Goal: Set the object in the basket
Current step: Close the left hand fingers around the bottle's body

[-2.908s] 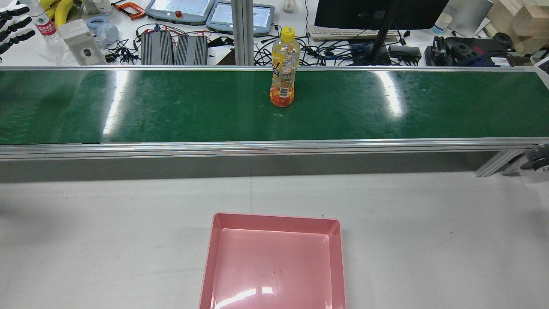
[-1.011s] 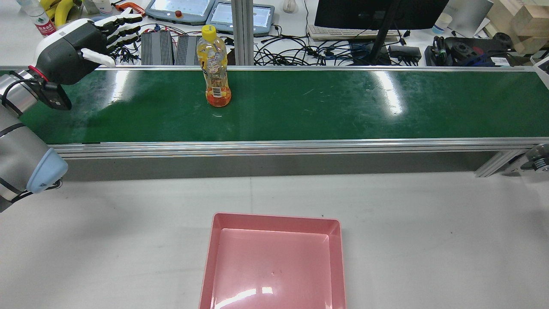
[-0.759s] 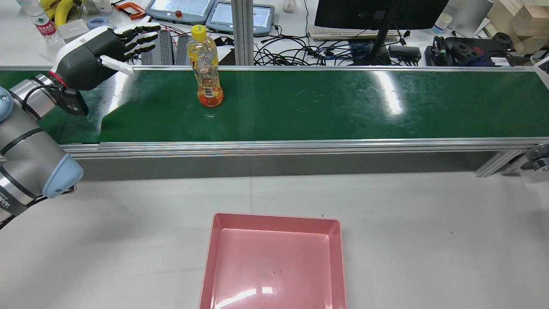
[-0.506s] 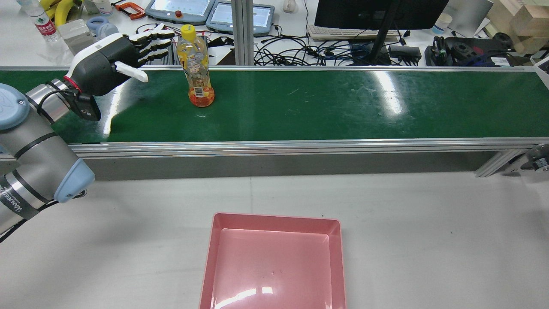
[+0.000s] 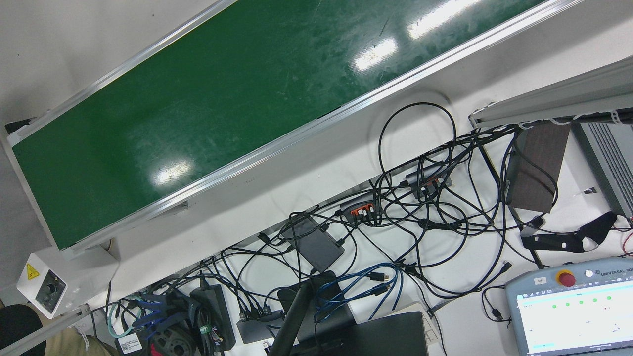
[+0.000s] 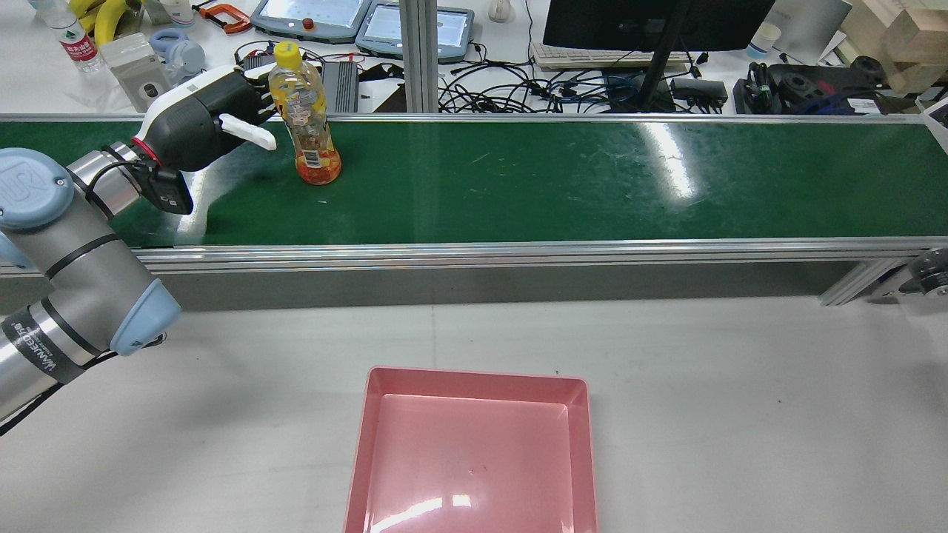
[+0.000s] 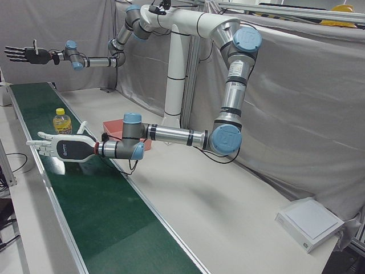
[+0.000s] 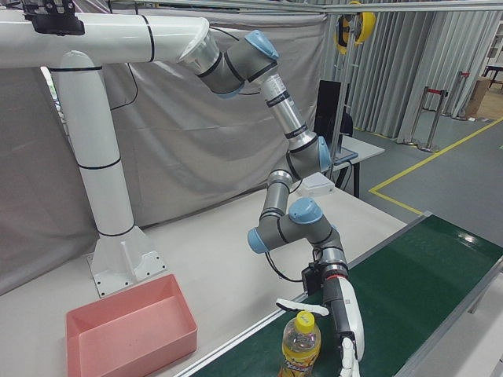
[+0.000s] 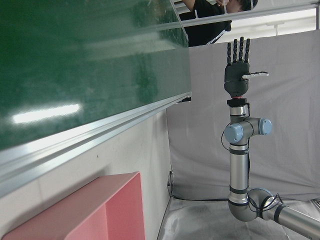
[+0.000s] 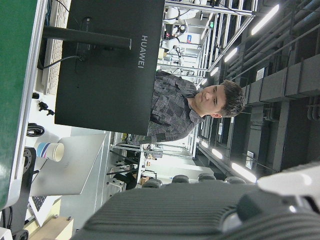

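Note:
A yellow-capped bottle of orange drink (image 6: 306, 122) stands upright on the green conveyor belt (image 6: 592, 185), toward its left end in the rear view. My left hand (image 6: 207, 126) is open right beside it, fingers reaching behind the bottle and thumb (image 6: 248, 132) in front, not closed on it. Hand (image 8: 346, 334) and bottle (image 8: 301, 345) also show in the right-front view, and hand (image 7: 63, 147) and bottle (image 7: 61, 121) in the left-front view. The pink basket (image 6: 474, 381) sits empty on the white table near the front edge. My right hand (image 7: 23, 54) is open, raised high.
An aluminium rail (image 6: 474, 252) edges the belt on the table side. Beyond the belt is a desk with a monitor (image 6: 652, 22), tangled cables (image 5: 410, 198) and teach pendants (image 6: 311, 18). The white pedestal (image 8: 110, 196) stands behind the basket (image 8: 118, 330).
The bottle has travelled left along the belt. My left arm has come in from the left edge, and the open hand has reached the bottle.

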Robot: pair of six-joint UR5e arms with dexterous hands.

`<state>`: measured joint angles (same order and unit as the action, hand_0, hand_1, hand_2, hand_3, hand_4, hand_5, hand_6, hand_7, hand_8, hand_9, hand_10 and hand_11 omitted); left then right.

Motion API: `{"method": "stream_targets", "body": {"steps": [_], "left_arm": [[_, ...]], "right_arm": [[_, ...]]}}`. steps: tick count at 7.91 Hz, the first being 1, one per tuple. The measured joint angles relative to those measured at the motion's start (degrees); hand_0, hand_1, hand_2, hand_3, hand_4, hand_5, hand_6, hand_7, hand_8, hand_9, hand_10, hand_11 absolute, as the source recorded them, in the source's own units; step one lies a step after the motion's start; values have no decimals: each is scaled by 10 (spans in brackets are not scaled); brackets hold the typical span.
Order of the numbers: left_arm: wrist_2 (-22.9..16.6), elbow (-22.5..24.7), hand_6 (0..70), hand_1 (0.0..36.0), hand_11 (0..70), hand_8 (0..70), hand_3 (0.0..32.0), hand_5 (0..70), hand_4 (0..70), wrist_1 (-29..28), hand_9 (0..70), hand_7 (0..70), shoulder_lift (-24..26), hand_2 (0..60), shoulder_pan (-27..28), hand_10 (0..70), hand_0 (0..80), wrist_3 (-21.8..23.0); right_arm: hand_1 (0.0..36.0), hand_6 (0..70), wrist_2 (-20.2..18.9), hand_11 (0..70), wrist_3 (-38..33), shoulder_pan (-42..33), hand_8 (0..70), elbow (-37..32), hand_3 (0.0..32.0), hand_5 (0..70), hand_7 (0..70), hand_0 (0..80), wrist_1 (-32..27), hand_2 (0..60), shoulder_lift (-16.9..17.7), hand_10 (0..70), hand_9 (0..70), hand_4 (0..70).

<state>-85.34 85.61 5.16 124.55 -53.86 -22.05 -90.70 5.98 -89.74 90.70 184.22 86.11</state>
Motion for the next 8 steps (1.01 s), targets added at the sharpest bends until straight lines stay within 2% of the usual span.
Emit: {"method": "stream_targets", "body": {"steps": [1, 2, 3, 4, 5, 8], "left_arm": [[0, 0, 24, 101, 215, 142, 0, 290, 195, 1, 220, 40, 3, 0, 1, 140, 498, 0], [0, 1, 209, 157, 595, 338, 0, 496, 405, 2, 478, 291, 6, 146, 2, 415, 543, 0], [0, 1, 460, 156, 700, 545, 0, 700, 700, 5, 700, 676, 8, 319, 4, 660, 559, 0], [1, 1, 678, 177, 700, 700, 0, 700, 700, 21, 700, 700, 10, 600, 5, 700, 528, 1], [1, 2, 700, 189, 700, 700, 0, 700, 700, 41, 700, 700, 10, 600, 2, 700, 512, 1], [2, 29, 700, 172, 700, 700, 0, 700, 700, 56, 700, 700, 13, 600, 1, 700, 505, 2]], "right_arm": [[0, 0, 0, 0, 0, 0, 0, 0, 0, 0, 0, 0, 0, 0, 0, 0, 0, 0], [0, 0, 0, 0, 0, 0, 0, 0, 0, 0, 0, 0, 0, 0, 0, 0, 0, 0], [0, 0, 0, 0, 0, 0, 0, 0, 0, 0, 0, 0, 0, 0, 0, 0, 0, 0], [0, 0, 0, 0, 0, 0, 0, 0, 0, 0, 0, 0, 0, 0, 0, 0, 0, 0], [0, 0, 0, 0, 0, 0, 0, 0, 0, 0, 0, 0, 0, 0, 0, 0, 0, 0], [0, 0, 0, 0, 0, 0, 0, 0, 0, 0, 0, 0, 0, 0, 0, 0, 0, 0]]}}
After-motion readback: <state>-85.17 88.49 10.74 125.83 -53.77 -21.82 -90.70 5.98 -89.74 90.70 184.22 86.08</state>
